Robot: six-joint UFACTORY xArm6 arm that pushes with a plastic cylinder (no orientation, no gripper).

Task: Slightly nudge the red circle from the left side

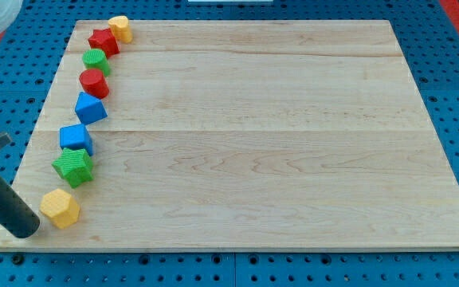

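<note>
Tip (29,231) down at the view's bottom left, just beside yellow block (60,208), holding nothing, well apart from red circle (94,82) up the left-edge row, nudge not yet begun.

I can read no text anywhere in my view: no letters, numbers, brand marks or signs. The wooden board (245,135) filling most of the frame shows only its grain, the coloured blocks along its left edge carry plain faces (nothing printed or stuck on them), and the blue perforated surface (453,96) around it is unmarked.
</note>
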